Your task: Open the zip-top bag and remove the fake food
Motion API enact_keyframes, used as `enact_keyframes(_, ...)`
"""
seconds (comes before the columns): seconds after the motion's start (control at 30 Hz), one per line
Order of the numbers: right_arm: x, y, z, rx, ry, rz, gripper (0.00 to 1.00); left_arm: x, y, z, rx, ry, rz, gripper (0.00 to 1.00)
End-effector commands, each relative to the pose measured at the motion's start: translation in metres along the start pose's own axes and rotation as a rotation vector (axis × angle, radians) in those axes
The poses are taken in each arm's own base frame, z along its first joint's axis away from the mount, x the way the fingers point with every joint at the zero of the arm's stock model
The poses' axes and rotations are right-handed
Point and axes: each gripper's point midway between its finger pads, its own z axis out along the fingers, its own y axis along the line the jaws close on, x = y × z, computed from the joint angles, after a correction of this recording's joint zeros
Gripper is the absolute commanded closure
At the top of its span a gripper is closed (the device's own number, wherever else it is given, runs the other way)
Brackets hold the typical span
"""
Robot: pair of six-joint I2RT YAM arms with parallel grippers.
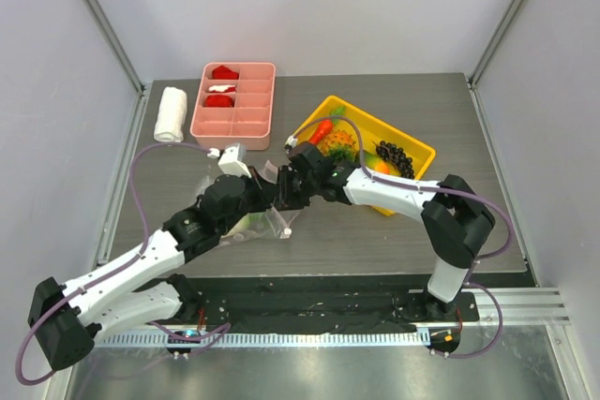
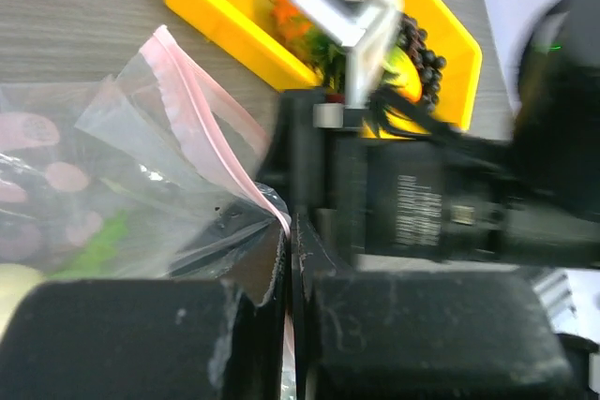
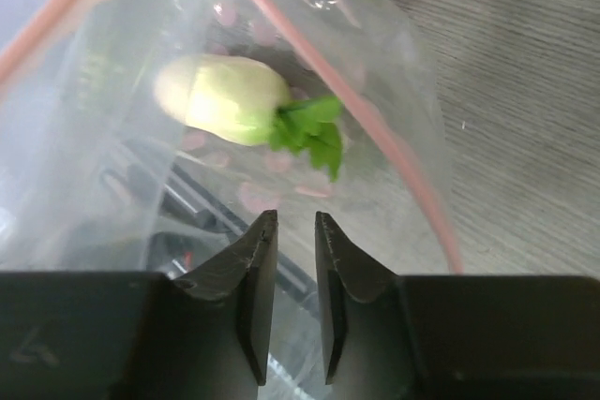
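Note:
The clear zip-top bag (image 1: 267, 222) lies between my two grippers at the table's middle. My left gripper (image 2: 289, 231) is shut on its pale pink zip strip (image 2: 202, 110) and shows in the top view (image 1: 262, 196). My right gripper (image 3: 295, 222) reaches into the bag's open mouth (image 3: 112, 166), its jaws a narrow gap apart with nothing between them; it also shows in the top view (image 1: 284, 190). A white radish (image 3: 225, 100) with green leaves lies inside the bag, just beyond the right fingertips. The carrot (image 1: 321, 130), pineapple (image 1: 339, 144), mango (image 1: 378, 167) and grapes (image 1: 396, 156) lie in a yellow bin (image 1: 412, 142).
A pink divided tray (image 1: 253, 119) with red-and-white pieces stands at the back, a rolled white towel (image 1: 171, 114) to its left. The yellow bin sits just behind and right of the right wrist; its wall shows in the left wrist view (image 2: 225, 35).

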Motion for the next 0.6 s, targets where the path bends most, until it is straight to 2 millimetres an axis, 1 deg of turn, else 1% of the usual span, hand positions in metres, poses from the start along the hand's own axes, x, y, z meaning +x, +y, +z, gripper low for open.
enact_keyframes(0.0,0.009,0.002,0.021,-0.072,0.019,-0.006,0.68,-0.006,-0.019,0.001,0.082,-0.029,-0.050,1.00)
enact_keyframes(0.03,0.009,0.004,0.025,-0.095,0.014,-0.012,0.67,-0.005,-0.018,0.001,0.082,-0.027,-0.051,1.00)
enact_keyframes(0.07,0.013,-0.001,0.028,-0.089,0.023,-0.009,0.64,-0.002,-0.016,0.001,0.079,-0.024,-0.053,1.00)
enact_keyframes(0.1,0.016,-0.005,0.033,-0.090,0.031,-0.010,0.64,0.000,-0.014,0.002,0.075,-0.019,-0.053,1.00)
enact_keyframes(0.13,0.014,0.002,0.034,-0.135,0.024,-0.009,0.64,0.002,-0.012,0.001,0.072,-0.018,-0.058,1.00)
enact_keyframes(0.17,0.018,-0.002,0.036,-0.136,0.026,0.002,0.64,0.003,-0.011,0.001,0.070,-0.016,-0.059,1.00)
enact_keyframes(0.23,0.011,0.002,0.034,-0.160,-0.016,0.017,0.64,0.004,-0.010,-0.001,0.073,-0.017,-0.062,1.00)
enact_keyframes(0.27,0.012,-0.003,0.033,-0.156,-0.020,0.032,0.65,0.004,-0.010,-0.002,0.074,-0.018,-0.064,1.00)
enact_keyframes(0.3,0.010,-0.002,0.032,-0.162,-0.024,0.042,0.65,0.003,-0.010,-0.003,0.076,-0.022,-0.066,1.00)
enact_keyframes(0.4,0.001,0.004,0.025,-0.183,-0.047,0.096,0.64,0.004,-0.015,-0.003,0.098,-0.013,-0.069,1.00)
enact_keyframes(0.5,-0.008,0.013,0.022,-0.212,-0.064,0.176,0.63,0.011,-0.020,-0.003,0.132,0.024,-0.071,1.00)
enact_keyframes(0.53,-0.011,0.015,0.022,-0.216,-0.066,0.201,0.63,0.007,-0.028,-0.003,0.163,0.008,-0.079,1.00)
enact_keyframes(0.57,-0.009,0.018,0.023,-0.237,-0.040,0.265,0.62,0.010,-0.032,-0.003,0.186,0.026,-0.069,1.00)
